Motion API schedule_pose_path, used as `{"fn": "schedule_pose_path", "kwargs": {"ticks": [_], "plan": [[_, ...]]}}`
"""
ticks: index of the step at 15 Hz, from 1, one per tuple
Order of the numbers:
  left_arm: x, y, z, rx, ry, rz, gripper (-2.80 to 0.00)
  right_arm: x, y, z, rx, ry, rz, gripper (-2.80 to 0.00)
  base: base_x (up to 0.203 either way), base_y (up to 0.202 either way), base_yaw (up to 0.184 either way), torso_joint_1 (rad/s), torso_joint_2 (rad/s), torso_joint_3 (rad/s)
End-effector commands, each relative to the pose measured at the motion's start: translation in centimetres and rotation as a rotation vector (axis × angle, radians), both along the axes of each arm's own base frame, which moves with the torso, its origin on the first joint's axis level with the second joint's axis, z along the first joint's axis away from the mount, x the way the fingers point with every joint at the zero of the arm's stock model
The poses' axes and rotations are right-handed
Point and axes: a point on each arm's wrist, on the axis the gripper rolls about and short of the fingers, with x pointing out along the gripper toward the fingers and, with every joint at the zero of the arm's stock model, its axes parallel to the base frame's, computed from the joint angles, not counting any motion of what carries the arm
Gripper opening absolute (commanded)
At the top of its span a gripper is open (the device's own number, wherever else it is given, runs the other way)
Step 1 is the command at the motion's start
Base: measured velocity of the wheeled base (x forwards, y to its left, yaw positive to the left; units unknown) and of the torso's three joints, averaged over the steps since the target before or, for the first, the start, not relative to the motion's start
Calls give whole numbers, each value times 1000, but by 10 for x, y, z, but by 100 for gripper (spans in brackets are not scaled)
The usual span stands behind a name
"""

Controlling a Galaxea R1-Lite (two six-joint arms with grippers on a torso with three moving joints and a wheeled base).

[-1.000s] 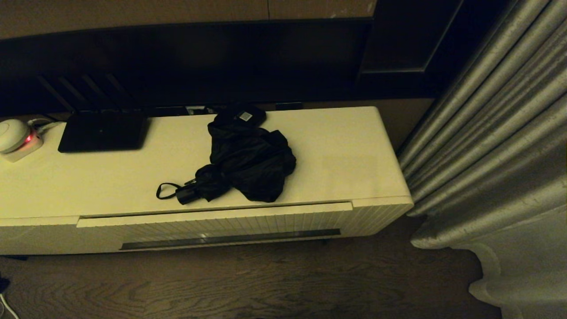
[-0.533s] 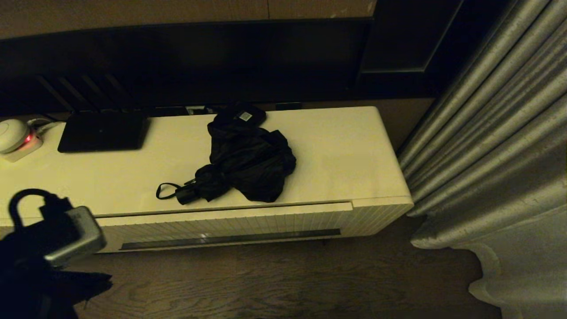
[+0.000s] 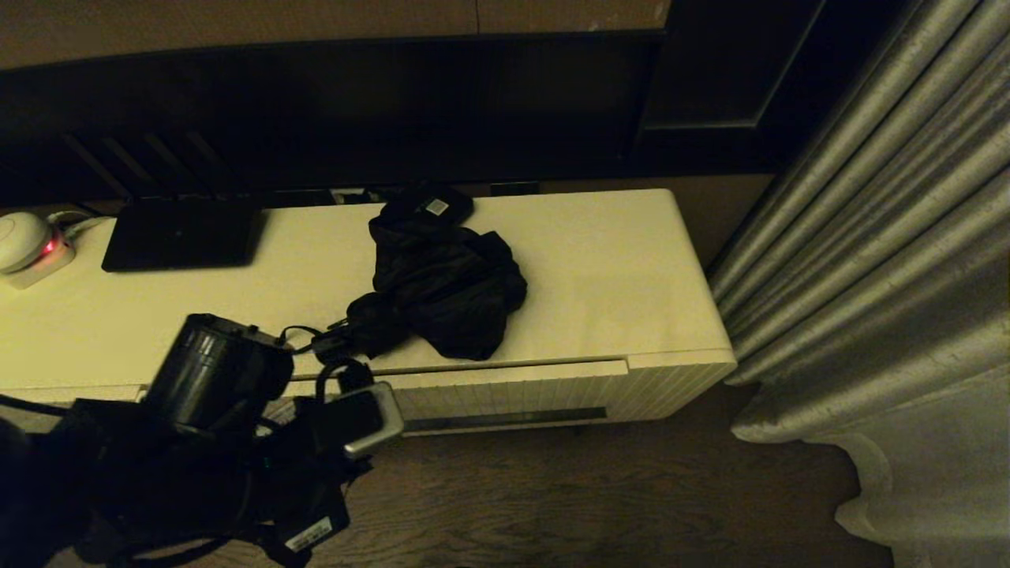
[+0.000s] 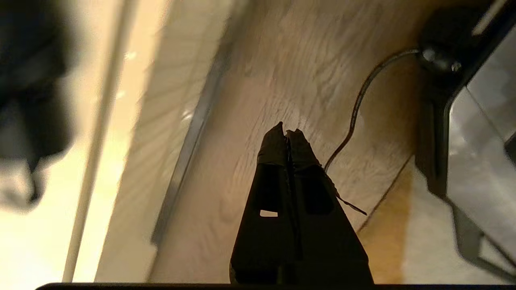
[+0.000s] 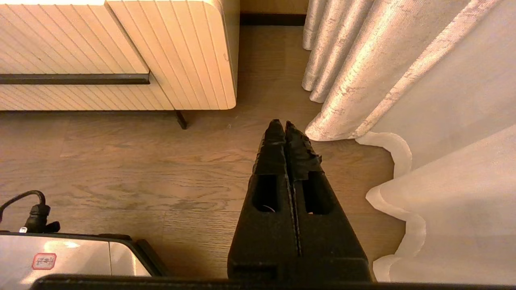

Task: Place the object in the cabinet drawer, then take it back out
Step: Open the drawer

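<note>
Currently umbrella (image 3: 442,280) lay on the cabinet top, long axis diagonal, handle toward the front-left edge. Left gripper (image 4: 287,133) and right gripper (image 5: 282,125) jaws together, empty; drawer (image 3: 505,394) was closed.

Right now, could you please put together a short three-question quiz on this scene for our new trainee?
1. True or false: the cabinet drawer is shut.
2. Where does the umbrella lie? A) in the drawer B) on the cabinet top C) on the floor
3. Fill in: the left pincer, hanging over the wooden floor beside the drawer front, is ____ and holds nothing.

Key: 1 true. 2 B, near the front edge, its handle toward the robot's left, a small black box at its far end. 3 shut. The right pincer, parked low by the curtain, is shut too.
</note>
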Motion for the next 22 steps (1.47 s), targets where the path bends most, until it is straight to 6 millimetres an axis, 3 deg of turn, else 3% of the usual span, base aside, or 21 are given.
{"fn": "schedule_pose_path", "kwargs": {"ticks": [1,4,8,17,22], "plan": [[4,-10,-18,80,48,-71,-280,0,0,0,0,0,1,-280,0,0,0,0,0,0],[1,-11,-23,150,32,-148,-280,0,0,0,0,0,1,-280,0,0,0,0,0,0],[2,-12,-45,223,95,-153,-280,0,0,0,0,2,1,-280,0,0,0,0,0,0],[41,-33,-85,287,99,-31,-280,0,0,0,0,2,1,-280,0,0,0,0,0,0],[39,-45,-94,346,92,-16,-280,0,0,0,0,1,1,-280,0,0,0,0,0,0]]}}
